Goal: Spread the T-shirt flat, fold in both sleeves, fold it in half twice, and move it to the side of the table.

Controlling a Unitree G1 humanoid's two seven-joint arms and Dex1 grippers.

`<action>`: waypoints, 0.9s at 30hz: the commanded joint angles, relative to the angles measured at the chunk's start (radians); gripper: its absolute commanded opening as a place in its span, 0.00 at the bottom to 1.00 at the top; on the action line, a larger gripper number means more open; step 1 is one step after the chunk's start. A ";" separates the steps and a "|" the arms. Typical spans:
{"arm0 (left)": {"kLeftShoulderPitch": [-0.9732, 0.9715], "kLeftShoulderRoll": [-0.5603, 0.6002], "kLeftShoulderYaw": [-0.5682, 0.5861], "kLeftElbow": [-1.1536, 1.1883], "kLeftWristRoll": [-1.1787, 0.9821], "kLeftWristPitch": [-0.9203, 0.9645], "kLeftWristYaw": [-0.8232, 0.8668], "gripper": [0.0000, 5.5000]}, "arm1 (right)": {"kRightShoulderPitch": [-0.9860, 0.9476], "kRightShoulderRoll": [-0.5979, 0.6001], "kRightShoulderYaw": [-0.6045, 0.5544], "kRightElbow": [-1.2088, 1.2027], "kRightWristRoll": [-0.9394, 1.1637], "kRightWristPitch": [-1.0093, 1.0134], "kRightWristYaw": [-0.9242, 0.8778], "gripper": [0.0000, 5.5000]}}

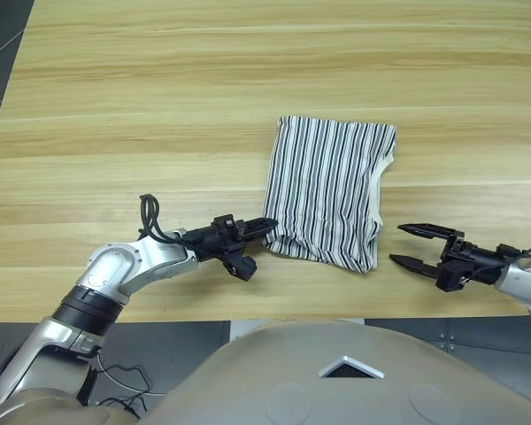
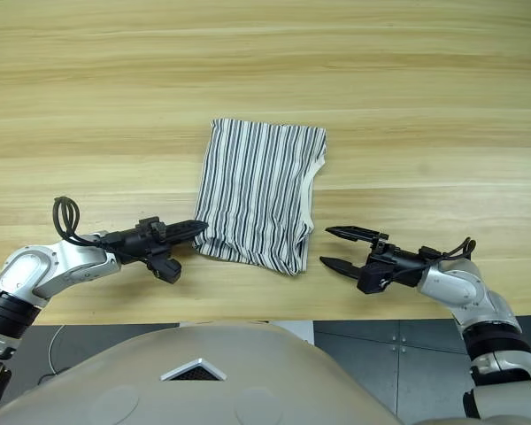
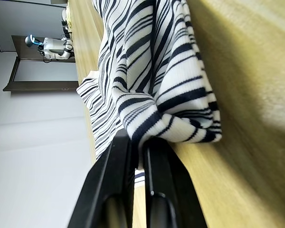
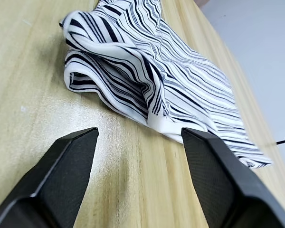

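The black-and-white striped T-shirt (image 1: pixel 329 188) lies folded into a small rectangle on the wooden table (image 1: pixel 159 106), right of the middle. My left gripper (image 1: pixel 270 224) is at its near left corner, low on the table. In the left wrist view the two fingers (image 3: pixel 115 190) stand almost together, pinching the bunched edge of the shirt (image 3: pixel 147 71). My right gripper (image 1: pixel 396 243) is open just right of the shirt's near right corner, a small gap away. The right wrist view has both fingers (image 4: pixel 66 166) spread wide, with the layered corner of the shirt (image 4: pixel 133 80) ahead.
The table's front edge (image 1: pixel 248 312) runs close behind both grippers. Bare wood stretches to the far side and to the left of the shirt. A black cable loop (image 1: pixel 148 212) sticks up from the left wrist. Dark floor (image 1: pixel 0 53) lies past the left edge.
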 commanded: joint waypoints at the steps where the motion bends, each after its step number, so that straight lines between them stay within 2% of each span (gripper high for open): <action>1: 0.037 0.007 -0.040 0.062 0.037 0.022 -0.045 0.02 | -0.030 0.034 0.027 0.002 -0.080 0.009 -0.009 0.59; 7: 0.036 0.006 -0.038 0.059 0.030 0.025 -0.047 0.02 | -0.085 0.012 0.079 -0.083 -0.235 0.041 0.014 0.59; 20: 0.036 0.003 -0.032 0.052 0.003 0.036 -0.051 0.02 | -0.123 0.023 0.152 -0.089 -0.222 0.048 -0.043 0.59; 27: 0.035 -0.001 -0.033 0.057 0.000 0.038 -0.047 0.02 | -0.124 0.014 0.182 -0.106 -0.208 0.072 -0.037 0.37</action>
